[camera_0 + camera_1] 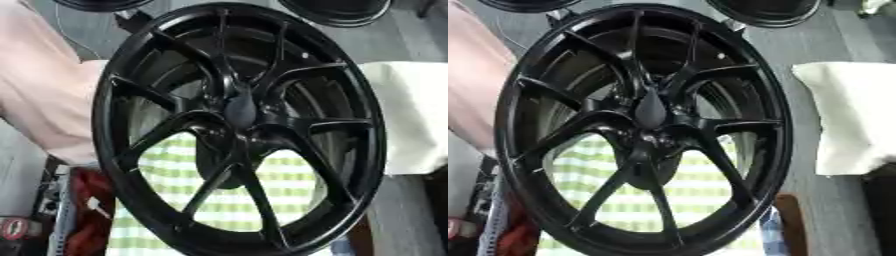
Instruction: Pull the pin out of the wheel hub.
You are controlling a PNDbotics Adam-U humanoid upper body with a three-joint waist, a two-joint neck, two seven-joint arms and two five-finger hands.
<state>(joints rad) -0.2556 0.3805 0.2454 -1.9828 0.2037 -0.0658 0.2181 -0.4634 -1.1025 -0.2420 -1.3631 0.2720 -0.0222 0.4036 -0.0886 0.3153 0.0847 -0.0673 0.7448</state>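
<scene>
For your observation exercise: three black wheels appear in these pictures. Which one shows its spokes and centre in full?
The big black wheel filling the middle of the view. The other two wheels, at top left and top right, are cut off by the top edge, showing only rim arcs.

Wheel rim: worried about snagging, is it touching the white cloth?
Apart: the right eye view shows grey floor between the wheel rim and white cloth.
</scene>
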